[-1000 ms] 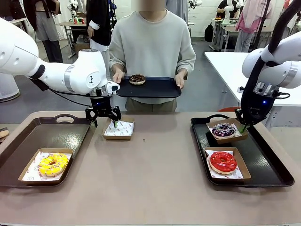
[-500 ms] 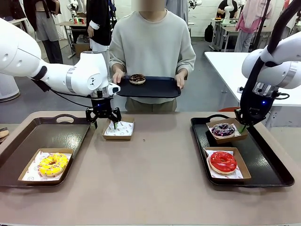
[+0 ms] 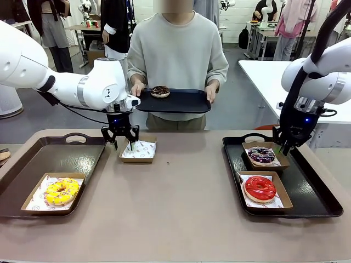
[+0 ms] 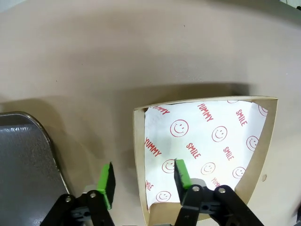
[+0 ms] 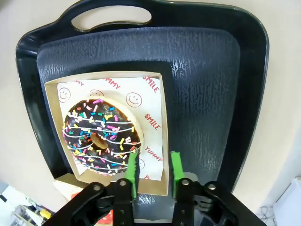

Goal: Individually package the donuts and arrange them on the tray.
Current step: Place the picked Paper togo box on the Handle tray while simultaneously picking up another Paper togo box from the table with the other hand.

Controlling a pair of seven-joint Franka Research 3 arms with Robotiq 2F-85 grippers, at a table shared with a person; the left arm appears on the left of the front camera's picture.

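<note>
My left gripper (image 3: 123, 145) (image 4: 144, 176) is closing astride the near wall of an empty paper box (image 3: 138, 150) (image 4: 207, 150) on the table. One pad is inside the box, the other outside. My right gripper (image 3: 282, 149) (image 5: 154, 170) is open a little around the rim of a box holding the dark donut with purple-white icing (image 3: 262, 155) (image 5: 101, 136), which lies flat on the right tray (image 3: 312, 186). A boxed red donut (image 3: 260, 188) sits in front of it. On the left tray (image 3: 55, 156) lies a boxed yellow donut (image 3: 61, 190). The person holds a black tray (image 3: 181, 102) with the chocolate sprinkled donut (image 3: 160, 91).
The person stands at the far edge of the table, both hands on the black tray. A white table stands at the back right, and other people move about farther off. Bare tabletop (image 3: 181, 208) lies between the two trays.
My right gripper's jaws have parted and the iced donut's box has settled flat on the tray. My left gripper has sunk slightly around the empty box's wall.
</note>
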